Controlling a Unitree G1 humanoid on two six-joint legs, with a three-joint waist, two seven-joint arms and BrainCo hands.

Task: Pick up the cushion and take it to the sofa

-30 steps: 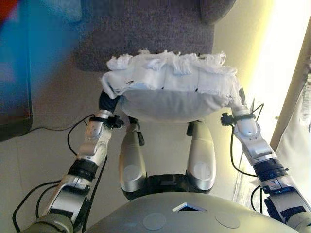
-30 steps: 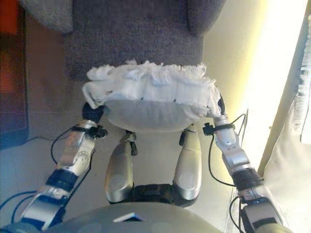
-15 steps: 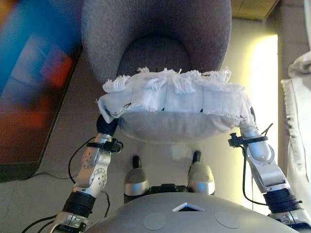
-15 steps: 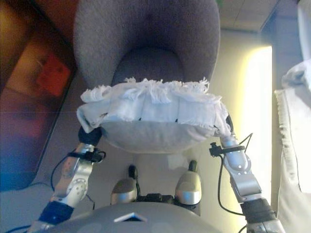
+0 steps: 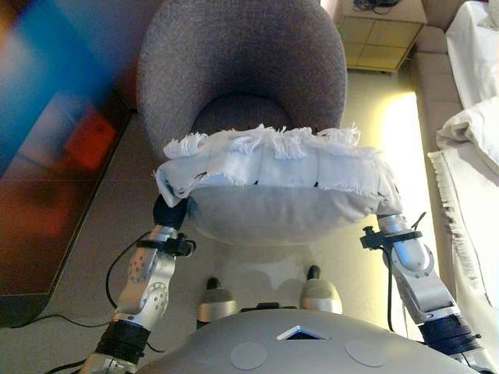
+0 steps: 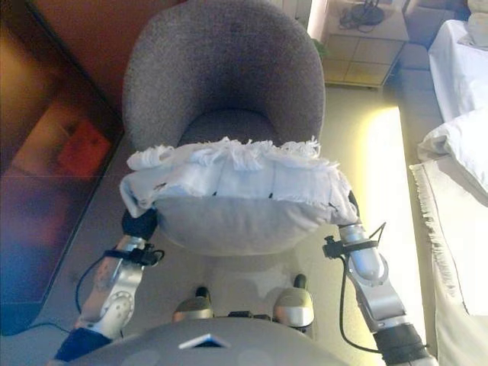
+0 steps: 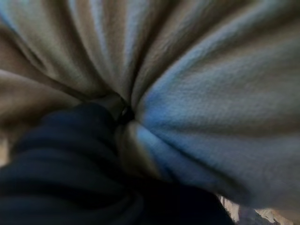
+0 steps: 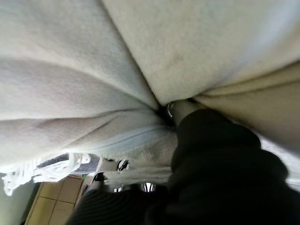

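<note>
The robot holds a white fringed cushion up between its left hand and right hand. A grey round chair stands just past it. Both hands are pushed deep into the cushion, so I cannot tell how the fingers sit.

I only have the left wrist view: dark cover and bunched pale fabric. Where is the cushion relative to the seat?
Observer: The cushion is carried between both arms in front of a round grey armchair; the head views cannot settle whether it touches the seat.
Operator: Is the right side held too?
Observer: The right wrist view shows the right hand pressed into gathered fabric, fingers buried, so its grip cannot be read.
Operator: Anything beside the chair?
Observer: A small side table stands behind it on the robot's right, and white bedding lies further right. The left hand is likewise buried in fabric.
</note>
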